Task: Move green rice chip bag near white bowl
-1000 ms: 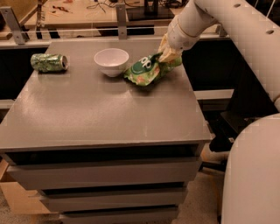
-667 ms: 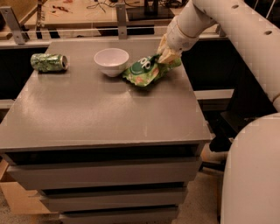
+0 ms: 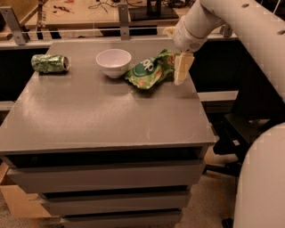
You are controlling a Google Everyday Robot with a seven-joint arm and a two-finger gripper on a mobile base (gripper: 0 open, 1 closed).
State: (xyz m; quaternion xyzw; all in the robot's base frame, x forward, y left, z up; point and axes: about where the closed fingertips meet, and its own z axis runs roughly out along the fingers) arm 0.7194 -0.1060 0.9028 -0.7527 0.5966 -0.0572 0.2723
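Green rice chip bag (image 3: pixel 149 71) clip, gripper (image 3: pixel 181 67) first: where is it seen?

B: Gripper is seen low over the rear right part of the grey table top (image 3: pixel 111 116), hung from the white arm (image 3: pixel 231 18) that is extended in from the upper right. It is placed right at the bag's right end.

A: Grip state?

B: Open. Contact with the bag's right edge is suggested, but the bag is not clamped, only stood beside.

A: Bag position noted?

B: Bag is laid crumpled on the table top, logo side up, stretched leftward from the gripper. Its left tip is pointed at the white bowl (image 3: pixel 113 62) and is set just beside it; touching cannot be confirmed.

A: Bowl?

B: Bowl is stood upright, left of the bag, toward the rear middle of the top.

A: Anything else tagged?

B: Green soda can (image 3: pixel 50 63) is laid on its side at the rear left, well apart from the bowl. Drawer fronts (image 3: pixel 111 176) are seen under the top. A wooden bench (image 3: pixel 80 13) with small clutter is seen behind the table.
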